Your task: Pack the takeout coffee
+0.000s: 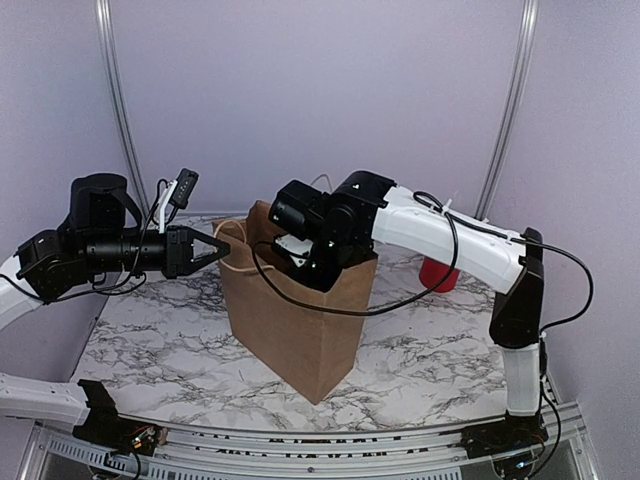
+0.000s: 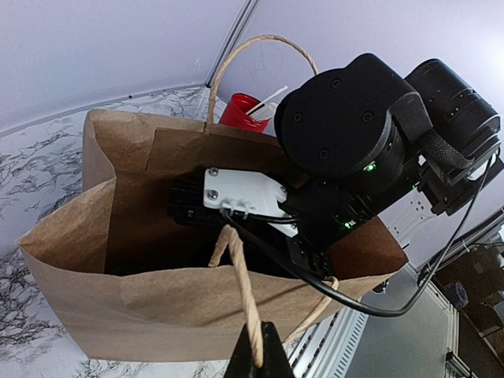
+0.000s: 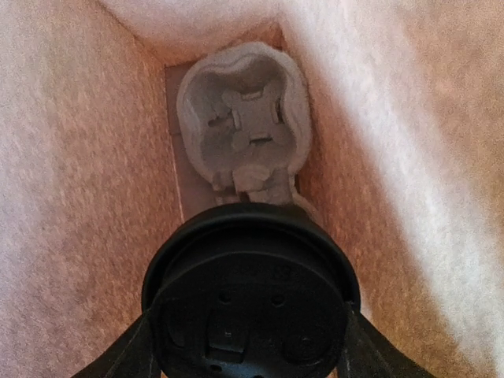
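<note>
**Ana:** How far along was the packing on the marble table (image 1: 420,370)?

**Ben:** Well along, I'd judge. The brown paper bag (image 1: 290,320) stood upright in the middle, mouth open. The right arm (image 1: 440,235) reached down into it from above.

**Ana:** And the left arm (image 1: 95,250)?

**Ben:** It was stretched out level beside the bag. The left gripper (image 2: 258,358) was pinched tight on the bag's twine handle (image 2: 240,283), holding that side up.

**Ana:** Anything already in the bag?

**Ben:** A pale moulded cup carrier (image 3: 244,126) lay at the bottom.

**Ana:** Where was the takeout coffee (image 3: 250,291)?

**Ben:** Inside the bag, above the carrier's near end. Only its round black lid showed. The right gripper (image 3: 248,356) had its fingers (image 3: 130,350) spread wide, clasping it on both sides.

**Ana:** Seated in the carrier?

**Ben:** I couldn't tell; the lid hid whatever was beneath it.

**Ana:** So what was left?

**Ben:** Probably settling it into the carrier, letting go, drawing the arm out and freeing the handle. The red cup (image 1: 438,273) stayed outside, behind the bag.
</note>
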